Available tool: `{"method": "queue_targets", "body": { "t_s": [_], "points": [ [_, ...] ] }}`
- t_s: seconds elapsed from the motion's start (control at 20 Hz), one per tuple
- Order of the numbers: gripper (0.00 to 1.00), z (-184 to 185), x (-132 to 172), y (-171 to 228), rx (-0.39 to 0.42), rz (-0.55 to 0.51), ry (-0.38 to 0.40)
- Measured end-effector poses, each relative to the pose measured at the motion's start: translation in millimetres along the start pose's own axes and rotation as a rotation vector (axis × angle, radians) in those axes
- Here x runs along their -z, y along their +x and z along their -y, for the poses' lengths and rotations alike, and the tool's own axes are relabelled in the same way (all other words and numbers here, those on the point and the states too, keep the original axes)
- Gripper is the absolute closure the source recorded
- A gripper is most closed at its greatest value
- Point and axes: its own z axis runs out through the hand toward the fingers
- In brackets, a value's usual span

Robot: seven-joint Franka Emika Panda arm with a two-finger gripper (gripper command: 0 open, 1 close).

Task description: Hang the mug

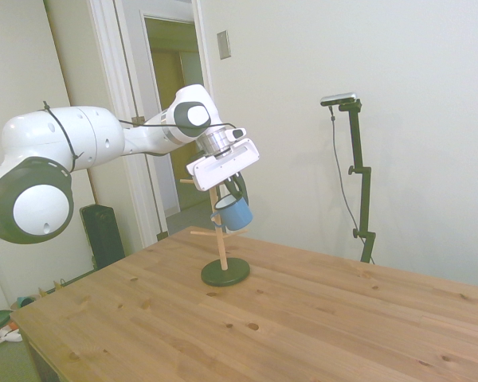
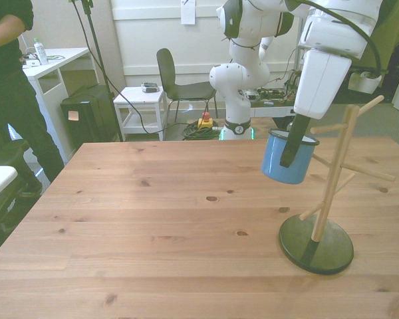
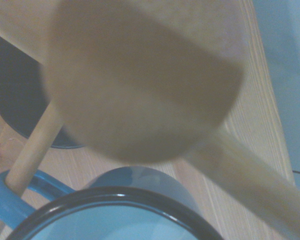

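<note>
The gripper is clamped on the rim of the mug — one finger inside, beside the wooden mug tree. In the wrist view a peg already passes through the blue handle, so release seems next.

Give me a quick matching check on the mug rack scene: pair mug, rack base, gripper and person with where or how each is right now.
Things:
1. mug
2. rack base
3. gripper
4. person

States:
A. flat on the table, dark green disc
B. standing at the front view's left edge, off the table
C. lifted off the table, its blue handle looped around a wooden peg
D. shut on the mug's rim, one finger down inside it

Pairs: 1-C, 2-A, 3-D, 4-B
</note>
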Motion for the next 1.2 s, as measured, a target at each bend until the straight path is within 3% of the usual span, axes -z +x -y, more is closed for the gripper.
{"method": "queue_targets", "body": {
  "t_s": [0.05,0.1,1.2],
  "points": [
    [1.0,0,-1,1,0.0,0.001,0.0],
    [0.0,0,-2,1,-0.002,0.003,0.001],
    [0.0,-8,10,0,-0.023,-0.003,-0.009]
  ]
}}
